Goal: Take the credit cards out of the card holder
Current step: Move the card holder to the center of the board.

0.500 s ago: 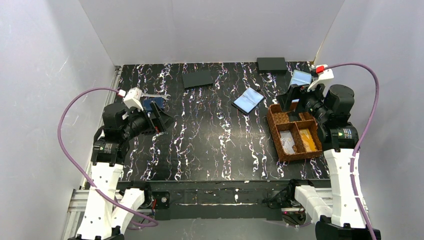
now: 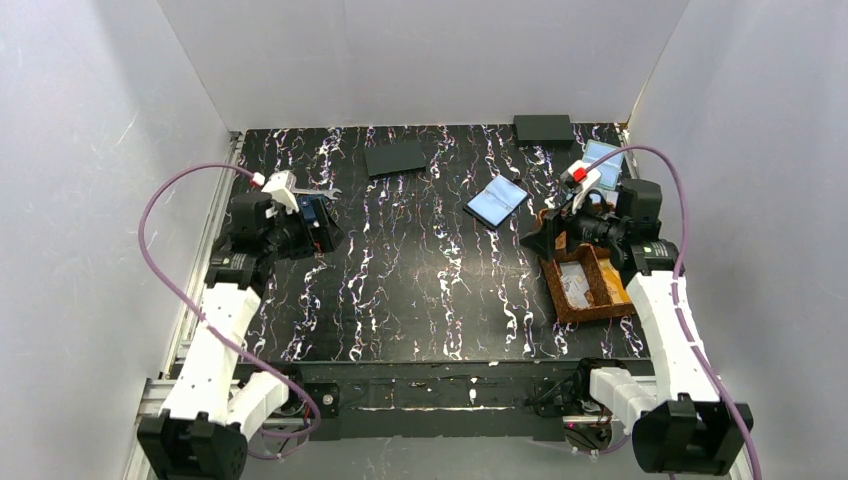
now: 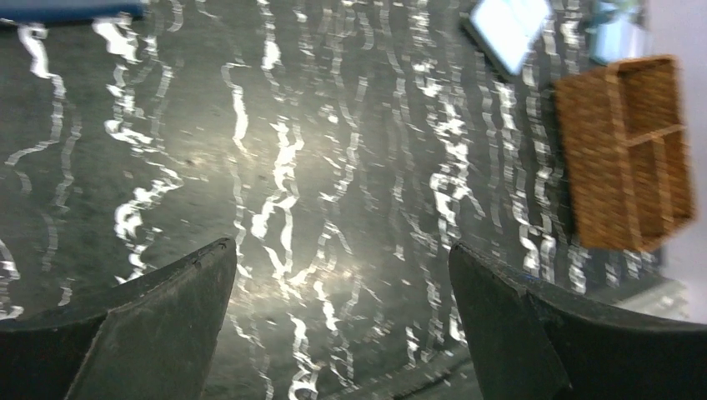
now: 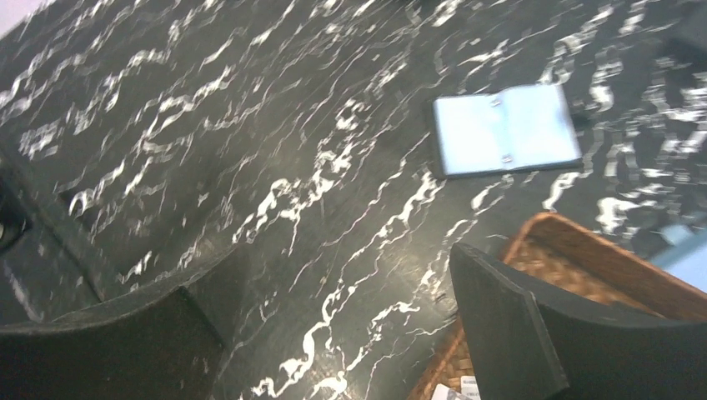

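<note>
Robot lab test cell — white panel walls [image 2: 420, 60], black marbled tabletop [image 2: 420, 290], two cabled arms [image 2: 215, 340] bolted at its edge.

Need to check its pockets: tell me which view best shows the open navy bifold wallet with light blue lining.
Right wrist: the open navy bifold wallet lies whole and largest there, both light blue halves facing the camera. Top external shows it whole but small; left wrist clips it at the top edge.
</note>
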